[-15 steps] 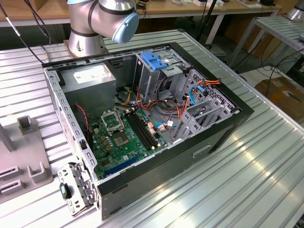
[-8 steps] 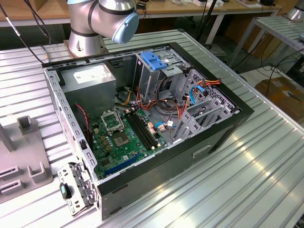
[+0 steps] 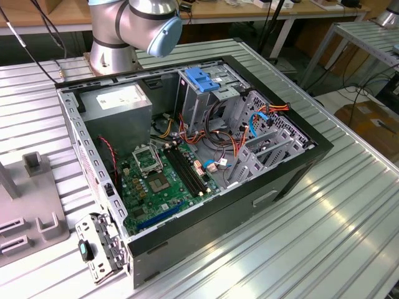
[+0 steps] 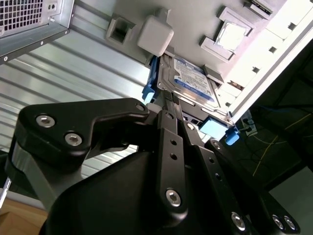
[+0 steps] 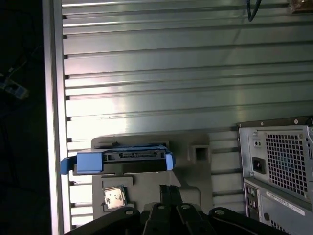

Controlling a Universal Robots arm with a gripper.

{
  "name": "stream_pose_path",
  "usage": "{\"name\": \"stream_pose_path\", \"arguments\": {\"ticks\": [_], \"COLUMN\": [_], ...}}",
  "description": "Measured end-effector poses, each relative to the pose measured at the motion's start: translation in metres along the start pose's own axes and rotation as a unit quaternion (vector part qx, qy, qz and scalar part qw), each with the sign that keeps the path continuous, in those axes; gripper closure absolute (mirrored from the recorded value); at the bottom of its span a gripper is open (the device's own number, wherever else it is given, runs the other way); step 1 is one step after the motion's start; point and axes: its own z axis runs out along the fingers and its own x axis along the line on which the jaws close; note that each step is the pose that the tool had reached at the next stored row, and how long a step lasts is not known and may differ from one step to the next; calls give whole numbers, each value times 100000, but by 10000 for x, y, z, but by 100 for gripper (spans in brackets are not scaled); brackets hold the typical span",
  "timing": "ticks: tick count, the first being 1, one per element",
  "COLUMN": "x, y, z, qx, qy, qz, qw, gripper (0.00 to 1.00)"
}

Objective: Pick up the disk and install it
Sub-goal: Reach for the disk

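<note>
The disk is standing on edge in a grey holder, with its blue side rails sticking out at either end and a small square chip sitting in a pocket of the same holder just beside it. The claw is hanging right at the disk's near edge in both wrist views, and it is closed and holding nothing. The holder is resting on the ribbed metal table, near the back of the computer case. In the exterior view, the case is lying open across the middle of the frame, showing a green circuit board. A grey box with a white sticker is sitting above the board. A metal cage with a blue latch is standing at upper centre. The arm's base is rising at the upper left.
</note>
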Motion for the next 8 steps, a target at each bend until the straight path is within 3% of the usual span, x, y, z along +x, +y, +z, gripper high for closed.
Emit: {"name": "stream_pose_path", "arguments": {"ticks": [8], "x": [82], "y": [43], "z": [5], "qx": [83], "qy": [-4], "qz": [1], "qw": [100000], "gripper": [89]}}
